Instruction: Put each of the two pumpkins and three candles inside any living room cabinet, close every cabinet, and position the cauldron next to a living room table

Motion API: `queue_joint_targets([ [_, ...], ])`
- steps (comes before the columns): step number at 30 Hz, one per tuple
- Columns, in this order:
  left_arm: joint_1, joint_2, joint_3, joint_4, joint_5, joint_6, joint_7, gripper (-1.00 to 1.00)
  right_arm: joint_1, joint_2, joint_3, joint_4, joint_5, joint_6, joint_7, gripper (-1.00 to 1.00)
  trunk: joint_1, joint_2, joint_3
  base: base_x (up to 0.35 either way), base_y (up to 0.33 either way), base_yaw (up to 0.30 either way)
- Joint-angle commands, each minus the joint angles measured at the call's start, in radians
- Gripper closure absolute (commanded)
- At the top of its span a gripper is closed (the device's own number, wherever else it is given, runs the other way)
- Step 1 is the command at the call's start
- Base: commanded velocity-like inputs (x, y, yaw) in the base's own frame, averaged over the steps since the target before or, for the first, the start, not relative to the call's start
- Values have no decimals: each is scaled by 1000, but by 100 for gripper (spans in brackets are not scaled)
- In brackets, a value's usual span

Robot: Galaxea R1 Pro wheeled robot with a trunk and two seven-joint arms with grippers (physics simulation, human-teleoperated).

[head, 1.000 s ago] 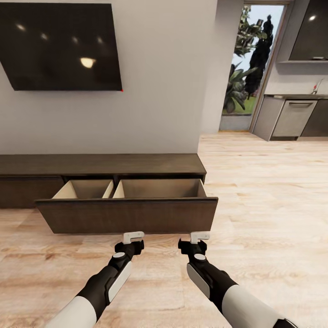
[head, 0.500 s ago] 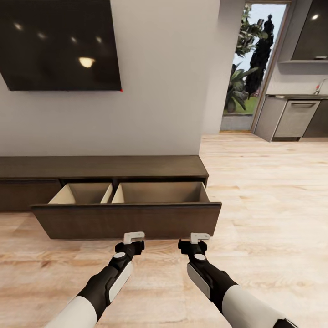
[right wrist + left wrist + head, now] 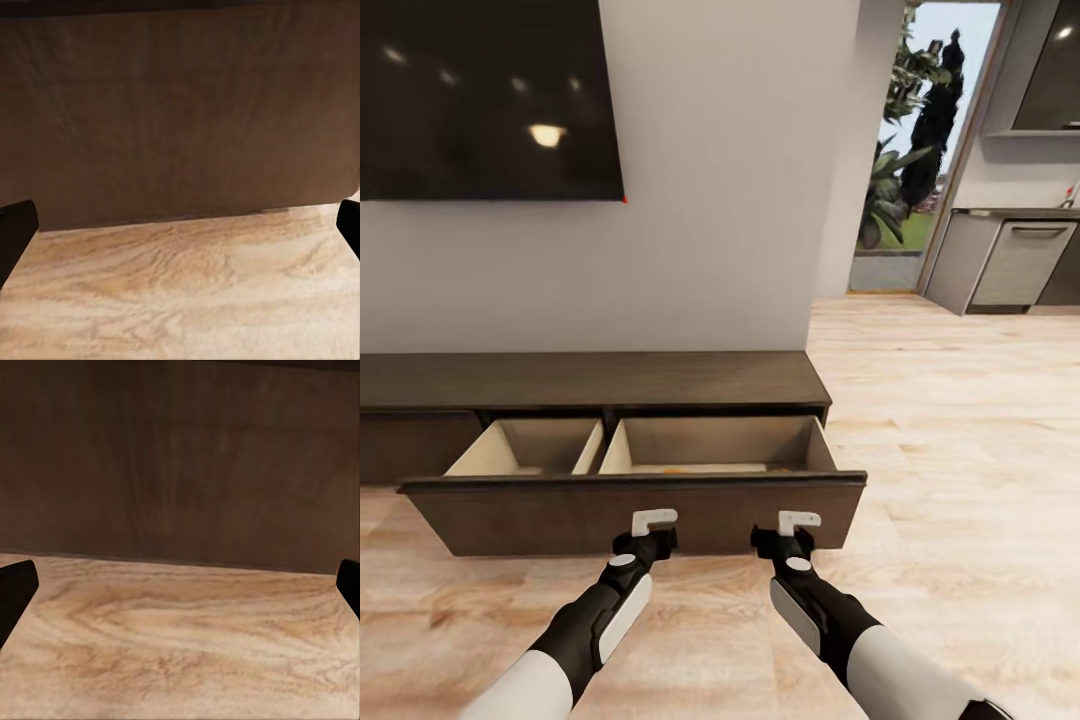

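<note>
Drawers of the low dark brown cabinet (image 3: 590, 378) stand pulled out in front of me, the long drawer front (image 3: 635, 512) just ahead of both my arms. My left gripper (image 3: 650, 523) and my right gripper (image 3: 792, 524) hang side by side, close to that front panel, over the pale wood floor (image 3: 960, 450). In both wrist views my dark fingertips (image 3: 13, 589) sit at opposite edges of the picture with bare floor and brown panel between them, so both pairs of fingers are spread wide and hold nothing.

The drawer has two pale beige compartments. The smaller one (image 3: 525, 447), on my left, looks bare as far as I can see into it. In the larger one (image 3: 710, 443) there are faint orange glints low along the near edge, which may be the tops of pumpkins, but the front panel hides too much for me to be sure.

My judgement: some of the stowing may be done, yet I cannot count pumpkins or candles from here. The drawer is open, so closing it remains, as does placing the cauldron beside the coffee table. A black wall-mounted television (image 3: 480, 100) hangs above the cabinet.
</note>
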Motion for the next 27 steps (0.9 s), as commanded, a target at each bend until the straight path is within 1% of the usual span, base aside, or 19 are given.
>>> queue_joint_targets([
  [1,-1,1,-4,-2,6,3,8,-100,-1,-2,8,-1,-8,1,-8,-100,0,0,-1,95,6,0],
  [6,-1,2,-3,-1,4,3,9,-100,-1,-1,8,-1,-9,1,-8,-100,0,0,-1,30,2,0],
  [11,-1,2,-3,-1,4,3,7,-100,-1,-1,8,-1,-9,1,-9,-100,2,-2,-20,3,0,0],
  [13,-1,2,-3,-1,4,3,7,-100,-1,-2,8,-1,-9,1,-8,-100,2,-2,-20,0,0,0],
  [17,-1,2,-3,-2,4,3,7,-100,-1,-1,8,-1,-9,1,-8,-100,4,-2,-36,0,0,0],
  [25,-1,2,-3,-2,5,3,7,-100,-1,-1,8,-1,-9,1,-9,-100,4,-2,-36,1,0,0],
  [27,-1,1,-2,-2,8,3,7,-100,-1,-1,8,-1,-9,1,-9,-100,4,-2,-36,152,0,0],
])
